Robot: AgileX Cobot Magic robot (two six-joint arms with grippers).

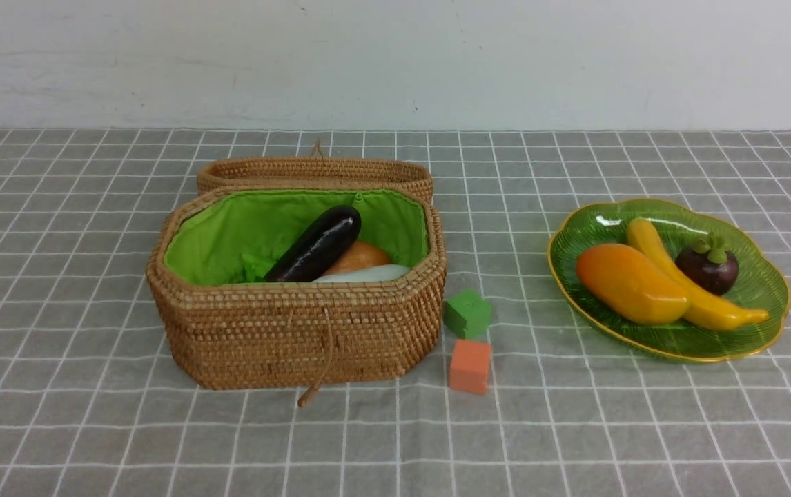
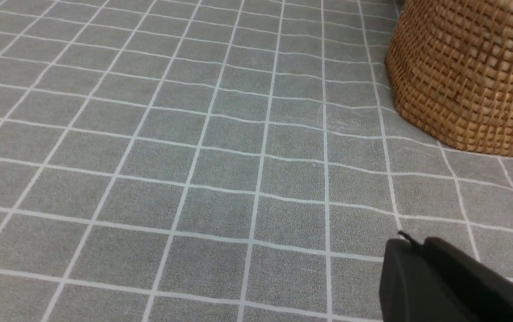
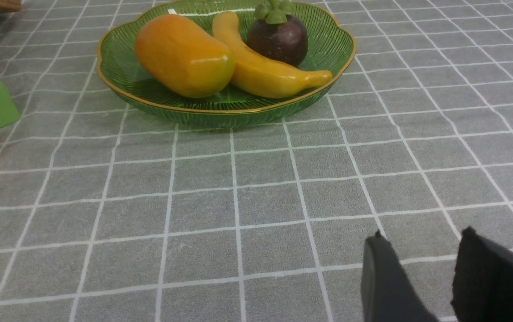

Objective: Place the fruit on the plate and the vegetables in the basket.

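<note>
- A desk [image 1: 644, 428] under a grey cloth with a white grid, with a plain pale wall behind it.
- One woven basket [image 1: 297, 331] stands left of centre, lined in bright green; its one matching lid [image 1: 313, 172] lies just behind it on the far side.
- Four vegetables show inside the basket: one dark purple eggplant [image 1: 318, 243] leaning across the top, one brown-orange potato [image 1: 361, 257] behind it, one white radish [image 1: 364, 274] at the near wall, and a bit of one green pod [image 1: 255, 266] to the left, mostly hidden.
- One green glass plate [image 1: 768, 276] with a gold rim sits on the right, well apart from the basket.
- Three fruits lie on the plate: one mango [image 1: 630, 283] to the left, one banana [image 1: 692, 290] touching it, and one mangosteen [image 1: 707, 266] on the far right.
- Two cubes rest between basket and plate: one green cube [image 1: 468, 313], and one orange cube [image 1: 469, 366] nearer.
- Left gripper [image 2: 417, 250]: closed, holding nothing, near the basket's outer wall.
- Right gripper [image 3: 420, 250]: jaws partly apart, empty, over bare cloth on the near side of the plate.
</note>
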